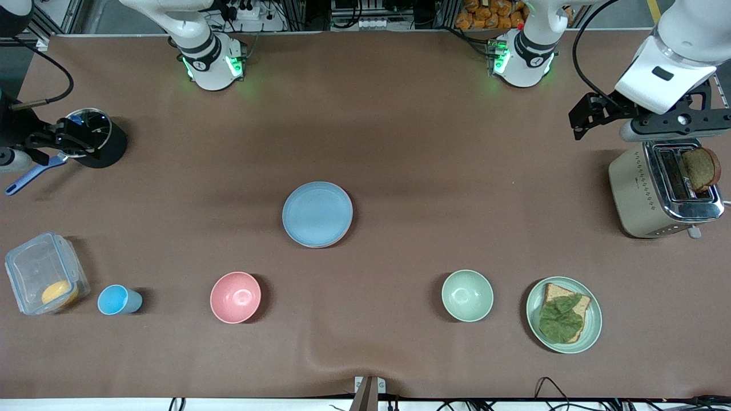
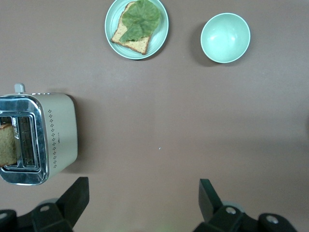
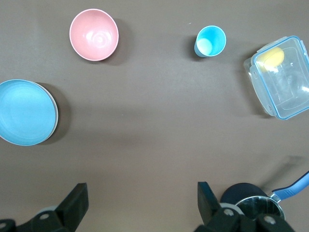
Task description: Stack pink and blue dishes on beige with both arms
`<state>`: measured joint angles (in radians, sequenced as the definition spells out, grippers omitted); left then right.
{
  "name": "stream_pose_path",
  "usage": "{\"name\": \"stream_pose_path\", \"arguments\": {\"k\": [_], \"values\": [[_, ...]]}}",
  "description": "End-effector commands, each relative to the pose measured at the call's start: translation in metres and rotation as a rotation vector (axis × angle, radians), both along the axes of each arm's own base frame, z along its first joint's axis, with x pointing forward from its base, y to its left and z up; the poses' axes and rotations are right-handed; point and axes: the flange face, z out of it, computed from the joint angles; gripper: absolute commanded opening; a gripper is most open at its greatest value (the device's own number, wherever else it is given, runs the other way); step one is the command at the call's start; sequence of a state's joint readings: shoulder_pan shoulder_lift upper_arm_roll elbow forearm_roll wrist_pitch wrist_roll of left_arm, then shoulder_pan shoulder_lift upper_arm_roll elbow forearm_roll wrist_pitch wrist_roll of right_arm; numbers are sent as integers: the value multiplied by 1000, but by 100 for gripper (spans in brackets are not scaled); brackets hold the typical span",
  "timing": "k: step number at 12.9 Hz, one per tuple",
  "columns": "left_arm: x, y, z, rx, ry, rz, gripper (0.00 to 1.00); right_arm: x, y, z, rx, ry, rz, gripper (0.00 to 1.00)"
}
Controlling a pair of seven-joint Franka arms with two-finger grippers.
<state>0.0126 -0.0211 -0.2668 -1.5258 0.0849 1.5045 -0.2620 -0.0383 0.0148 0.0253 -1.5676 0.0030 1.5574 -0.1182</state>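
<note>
The light blue plate (image 1: pixel 317 214) lies in the middle of the table, also seen in the right wrist view (image 3: pixel 25 112). A thin pale rim (image 1: pixel 338 238) peeks out from under its edge; the pink and beige plates are otherwise hidden from me. My left gripper (image 1: pixel 674 123) hangs open over the toaster at the left arm's end, with bare cloth between its fingers (image 2: pixel 143 193). My right gripper (image 1: pixel 60 142) hangs open over the black pot at the right arm's end, holding nothing (image 3: pixel 141 195).
A toaster (image 1: pixel 651 191) holds a bread slice (image 1: pixel 701 168). Nearer the camera stand a green plate with bread and leaf (image 1: pixel 564 314), a green bowl (image 1: pixel 467 295), a pink bowl (image 1: pixel 235 297), a blue cup (image 1: pixel 117 299) and a clear box (image 1: pixel 43 279). A black pot (image 1: pixel 97 140) stands at the right arm's end.
</note>
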Motion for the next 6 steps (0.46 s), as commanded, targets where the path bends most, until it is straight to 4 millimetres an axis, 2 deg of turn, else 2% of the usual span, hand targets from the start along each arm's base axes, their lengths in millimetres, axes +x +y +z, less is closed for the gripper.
{"name": "stream_pose_path", "arguments": {"k": [1, 3, 6], "values": [[-4, 20, 4, -37, 28, -3, 100, -3, 0, 0, -19, -3, -13, 100], [-8, 35, 5, -38, 51, -21, 100, -3, 5, 0, -17, -5, -4, 100], [-9, 40, 7, -37, 57, -12, 100, -3, 5, 0, -17, -5, -4, 100]]}}
